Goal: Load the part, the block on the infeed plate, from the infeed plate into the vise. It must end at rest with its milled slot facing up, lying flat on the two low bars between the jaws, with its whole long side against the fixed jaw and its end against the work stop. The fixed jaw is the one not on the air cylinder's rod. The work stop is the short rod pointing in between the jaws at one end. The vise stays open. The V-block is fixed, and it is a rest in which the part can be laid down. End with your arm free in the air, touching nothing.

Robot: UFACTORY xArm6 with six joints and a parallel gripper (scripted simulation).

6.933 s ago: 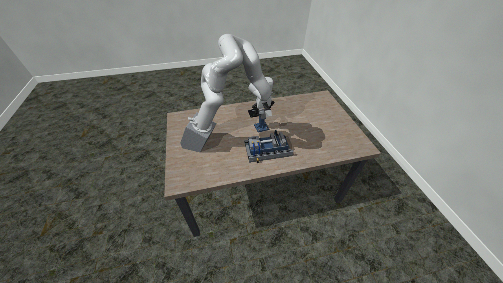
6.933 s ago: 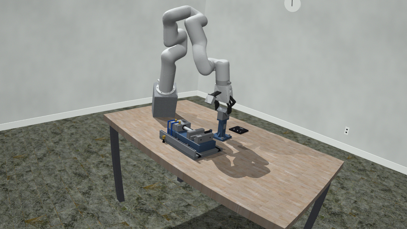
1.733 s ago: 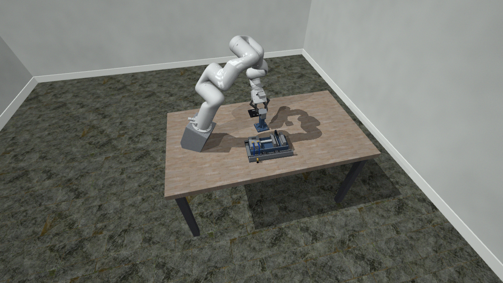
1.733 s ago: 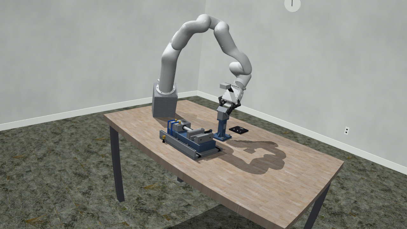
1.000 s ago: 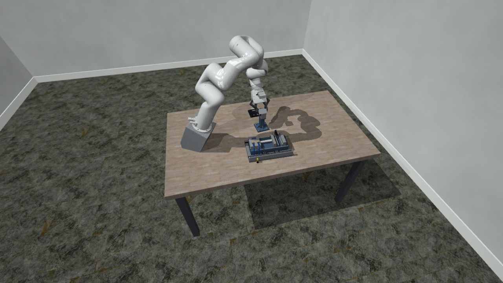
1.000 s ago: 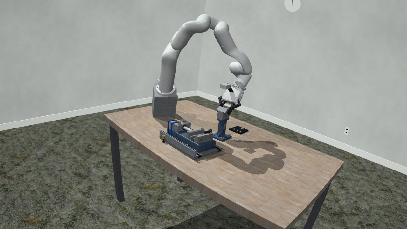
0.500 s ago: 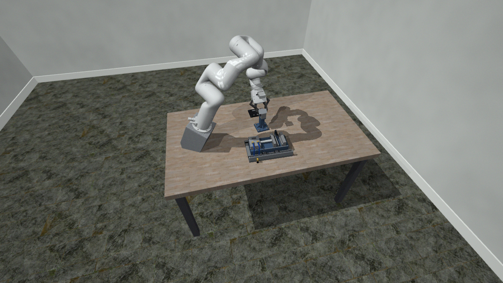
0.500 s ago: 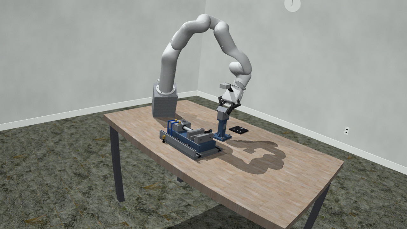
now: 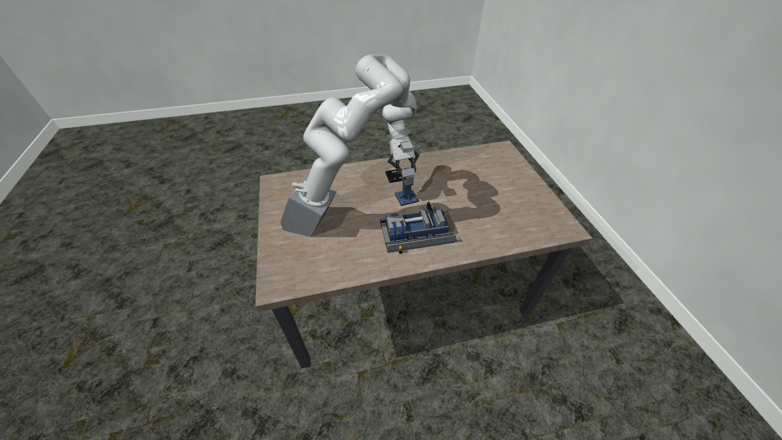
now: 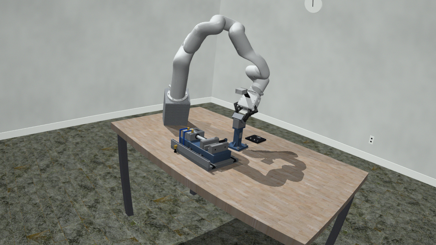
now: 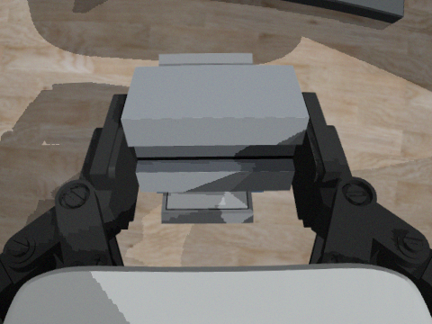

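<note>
The part, a grey block (image 11: 211, 107), rests on top of the blue V-block stand (image 10: 238, 135). My gripper (image 11: 214, 120) is shut on the block, with one black finger on each of its short ends. In the top view the gripper (image 9: 404, 164) sits over the stand (image 9: 406, 192) behind the vise. The block also shows in the exterior view (image 10: 239, 116). I cannot see the milled slot on the faces in view. The vise (image 10: 204, 148) stands open, with nothing between its jaws. The black infeed plate (image 10: 255, 139) lies bare.
The arm's grey base block (image 9: 307, 210) stands at the table's left rear. The air cylinder with blue hoses (image 9: 396, 223) is at the vise's left end.
</note>
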